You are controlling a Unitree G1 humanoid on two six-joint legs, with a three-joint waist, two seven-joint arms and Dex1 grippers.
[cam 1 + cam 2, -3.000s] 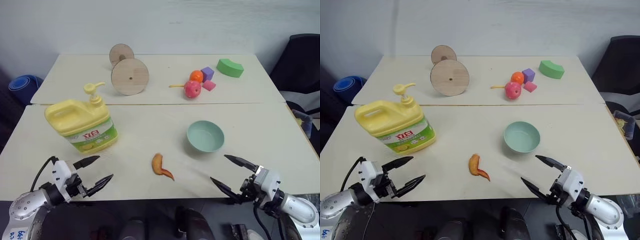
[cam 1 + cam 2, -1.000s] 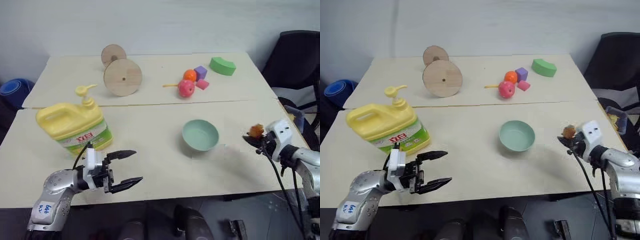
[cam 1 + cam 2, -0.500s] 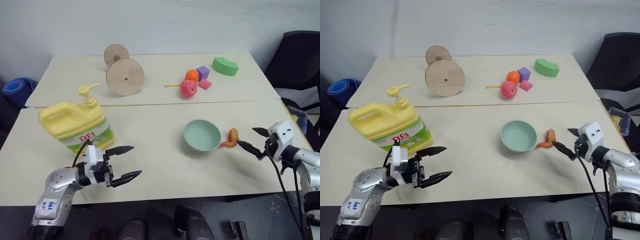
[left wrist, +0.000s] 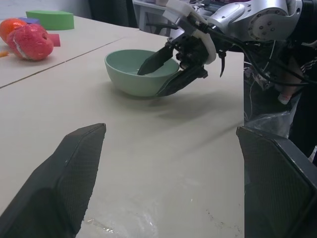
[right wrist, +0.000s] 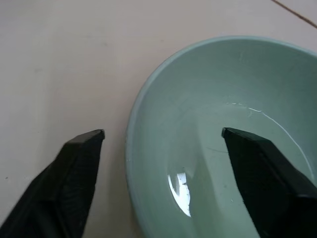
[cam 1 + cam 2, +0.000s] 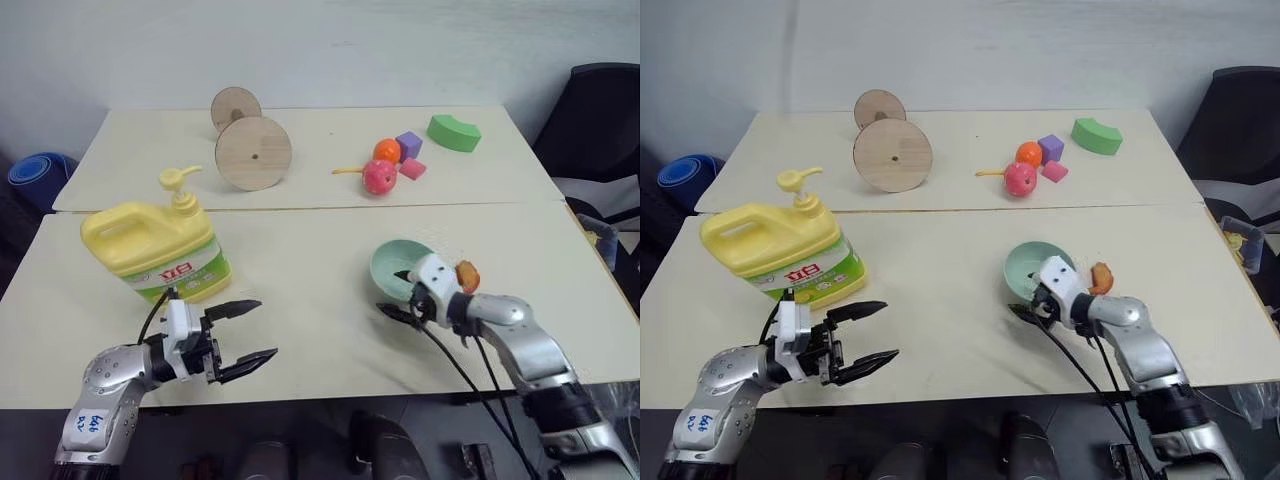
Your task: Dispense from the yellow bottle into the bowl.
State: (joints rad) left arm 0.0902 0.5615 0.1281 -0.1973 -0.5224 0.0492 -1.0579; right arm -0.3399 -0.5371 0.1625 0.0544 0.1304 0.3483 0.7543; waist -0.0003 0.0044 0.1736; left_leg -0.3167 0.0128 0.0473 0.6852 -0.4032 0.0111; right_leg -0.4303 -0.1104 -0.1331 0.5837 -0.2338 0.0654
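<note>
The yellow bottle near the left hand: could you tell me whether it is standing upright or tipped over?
Upright. The yellow bottle stands on its base on the table, its pump top pointing up.

Even, soft indoor light, pale table (image 6: 300, 250) bright without harsh glare, faint shadows under the bottle (image 6: 155, 245) and bowl (image 4: 133, 74), small white glint inside the bowl, near fingers (image 4: 69, 178) blurred in wrist views, head views fairly sharp.
</note>
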